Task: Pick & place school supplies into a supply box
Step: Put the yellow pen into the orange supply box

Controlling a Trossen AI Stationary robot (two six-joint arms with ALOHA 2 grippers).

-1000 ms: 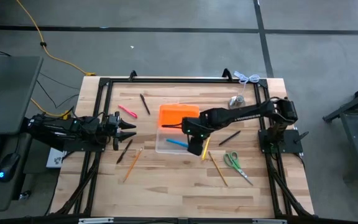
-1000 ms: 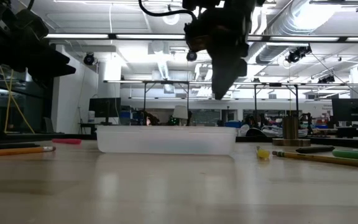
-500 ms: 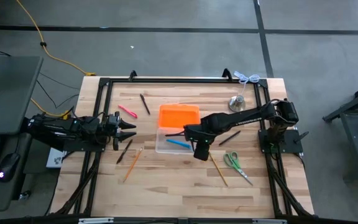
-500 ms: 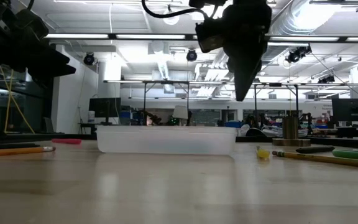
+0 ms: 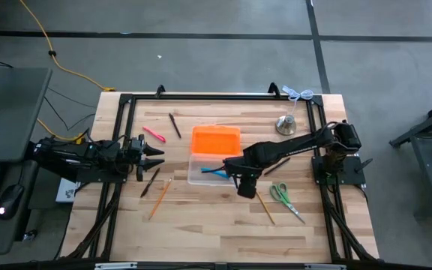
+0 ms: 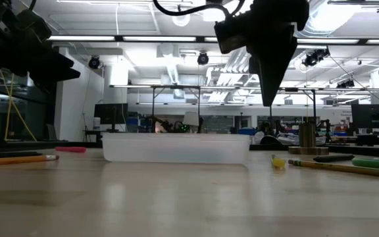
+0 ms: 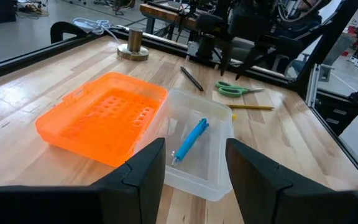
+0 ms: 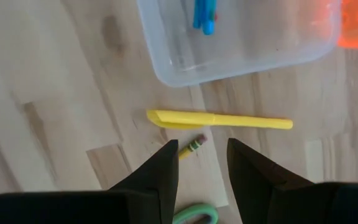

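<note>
The supply box (image 5: 205, 172) is a clear tray with its orange lid (image 5: 216, 140) lying open on the far side; a blue pen (image 7: 190, 139) lies inside. My right gripper (image 8: 201, 163) hangs open above the table just off the box's right end, pointing down over a yellow pen (image 8: 219, 119) and the eraser end of a pencil (image 8: 191, 147). Green-handled scissors (image 5: 285, 198) and a black pen (image 5: 277, 166) lie to its right. My left gripper (image 7: 194, 180) waits open at the left (image 5: 153, 154), beside pink (image 5: 154, 134), black (image 5: 175, 126) and wooden (image 5: 160, 196) ones.
A silver bell-shaped object (image 5: 286, 124) stands at the far right. A black frame (image 5: 201, 96) runs round the wooden table. A white cable (image 5: 300, 94) lies at the far right corner. Bare wood lies along the near edge.
My right gripper has travelled from over the box's right part toward the table's right edge, staying at about the same height and tipping slightly. It now hangs past the box's end. Its fingers stay apart. Nothing on the table has moved.
</note>
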